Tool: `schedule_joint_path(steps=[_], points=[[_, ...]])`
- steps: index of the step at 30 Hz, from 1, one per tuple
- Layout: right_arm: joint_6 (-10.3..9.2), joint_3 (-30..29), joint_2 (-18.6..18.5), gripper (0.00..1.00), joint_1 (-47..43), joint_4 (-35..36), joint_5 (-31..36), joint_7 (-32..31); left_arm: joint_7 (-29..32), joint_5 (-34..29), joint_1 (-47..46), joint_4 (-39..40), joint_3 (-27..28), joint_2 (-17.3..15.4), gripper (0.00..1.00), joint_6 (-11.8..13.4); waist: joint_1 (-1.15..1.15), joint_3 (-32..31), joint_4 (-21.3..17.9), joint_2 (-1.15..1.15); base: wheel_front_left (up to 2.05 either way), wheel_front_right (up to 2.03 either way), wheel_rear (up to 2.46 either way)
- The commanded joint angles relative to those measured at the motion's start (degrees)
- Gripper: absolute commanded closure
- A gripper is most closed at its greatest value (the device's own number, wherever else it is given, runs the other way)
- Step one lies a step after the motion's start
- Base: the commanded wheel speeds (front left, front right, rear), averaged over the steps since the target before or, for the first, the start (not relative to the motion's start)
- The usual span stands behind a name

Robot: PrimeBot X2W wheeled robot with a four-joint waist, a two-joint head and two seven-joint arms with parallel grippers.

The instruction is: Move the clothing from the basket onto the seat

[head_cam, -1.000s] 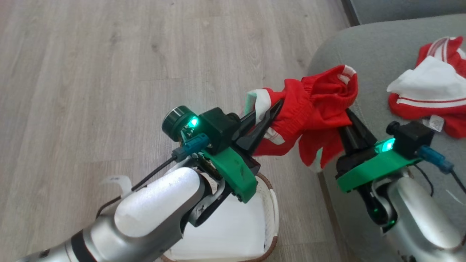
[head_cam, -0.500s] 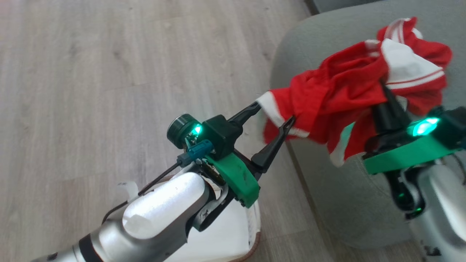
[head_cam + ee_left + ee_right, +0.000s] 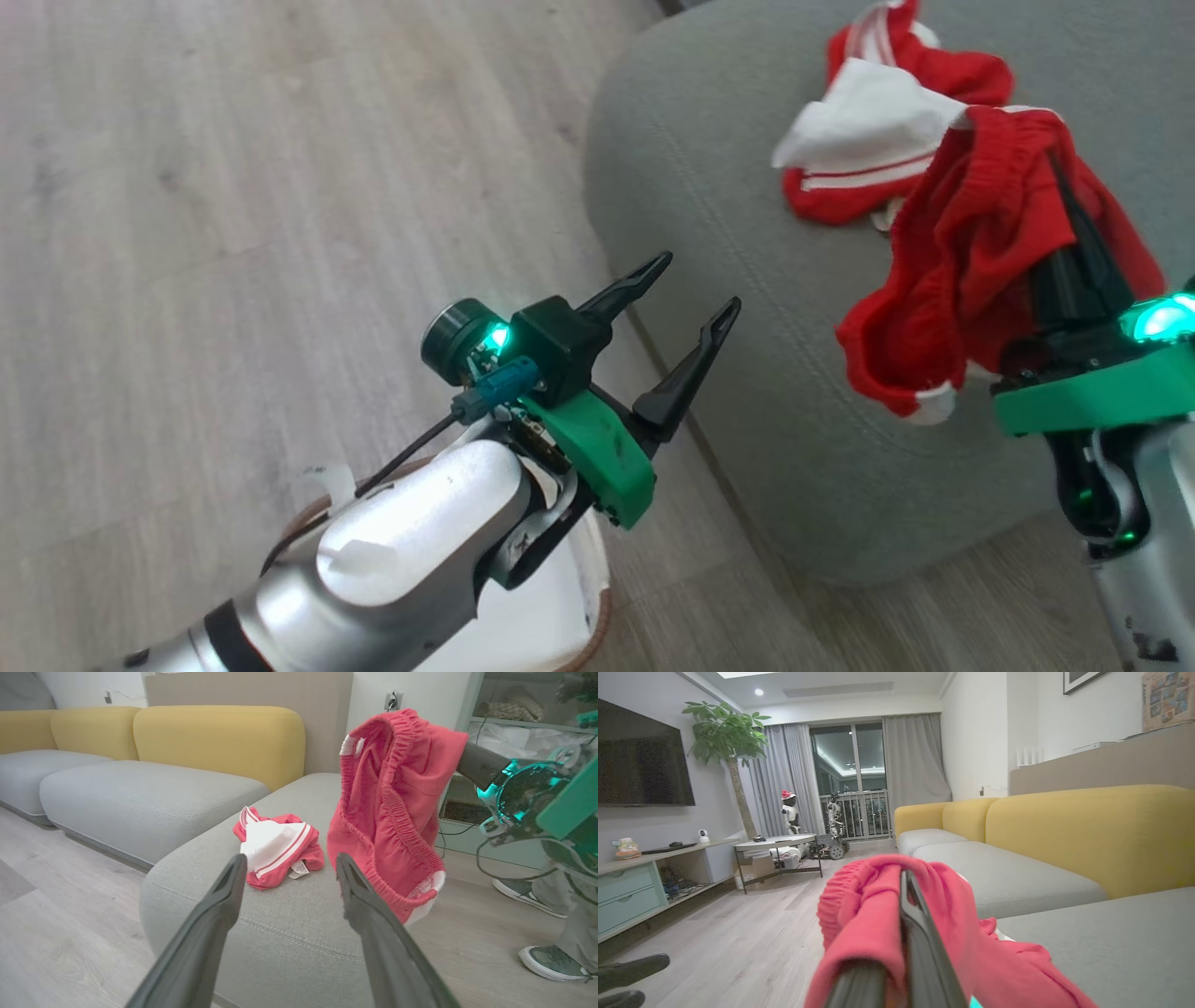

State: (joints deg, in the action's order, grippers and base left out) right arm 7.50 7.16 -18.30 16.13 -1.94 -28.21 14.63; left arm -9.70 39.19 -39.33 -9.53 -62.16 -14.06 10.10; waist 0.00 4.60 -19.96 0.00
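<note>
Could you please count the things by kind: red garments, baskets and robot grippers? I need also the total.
Red garments: 2, the lying garment on the seat and the hanging garment in the right gripper.
Baskets: 1, the basket.
Grippers: 2, left gripper and right gripper.
Total: 5.

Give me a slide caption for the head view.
Right gripper holds a red garment by the seat; left gripper open, empty.

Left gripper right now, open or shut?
Open. The left gripper has its fingers spread with nothing between them; the red garment hangs from the right gripper.
</note>
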Motion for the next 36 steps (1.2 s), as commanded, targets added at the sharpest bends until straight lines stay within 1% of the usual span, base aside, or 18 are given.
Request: schedule_joint_path(steps=[1,5,10,15,20,27,36], points=[[-0.01,0.01,-0.61,1.0,0.62,2.45,0.27,0.37,-0.65,0.22,-1.99,1.1,2.38,-0.21,0.0,0.09,0.0,0.64,-2.05,0.0,0.0,0.0,0.0],[-0.01,-0.3,-0.66,1.0,0.34,2.83,0.12,0.37,-1.16,0.01,-2.31,0.25,2.53,-0.08,0.0,0.25,0.0,1.31,-4.48,0.0,0.0,0.0,0.0],[-0.01,-0.69,-0.73,1.0,0.33,3.32,-0.22,0.37,-2.04,0.09,-2.23,-0.52,3.02,0.27,0.0,0.6,0.0,1.87,-6.46,0.0,0.0,0.0,0.0],[-0.01,-1.02,-1.06,1.0,0.43,3.57,-0.47,0.37,-2.51,0.02,-2.45,-1.17,3.04,0.58,0.0,0.48,0.0,2.17,-6.94,0.0,0.0,0.0,0.0],[-0.01,-1.43,-1.95,1.0,1.68,3.5,-0.43,0.37,-2.75,-0.25,-3.02,-1.51,2.77,1.05,0.0,0.25,0.0,2.81,-6.37,0.0,0.0,0.0,0.0],[-0.01,-2.84,-6.13,1.0,8.61,0.36,-1.9,0.37,-2.57,-1.63,-5.0,-1.65,1.95,1.6,0.0,0.1,0.0,5.44,-4.75,0.0,0.0,0.0,0.0],[-0.01,-2.15,-14.65,1.0,24.1,-10.98,-7.28,0.37,-1.2,-3.43,-8.57,-2.31,0.42,3.32,0.0,-0.21,0.0,10.88,-1.84,0.0,0.0,0.0,0.0]])
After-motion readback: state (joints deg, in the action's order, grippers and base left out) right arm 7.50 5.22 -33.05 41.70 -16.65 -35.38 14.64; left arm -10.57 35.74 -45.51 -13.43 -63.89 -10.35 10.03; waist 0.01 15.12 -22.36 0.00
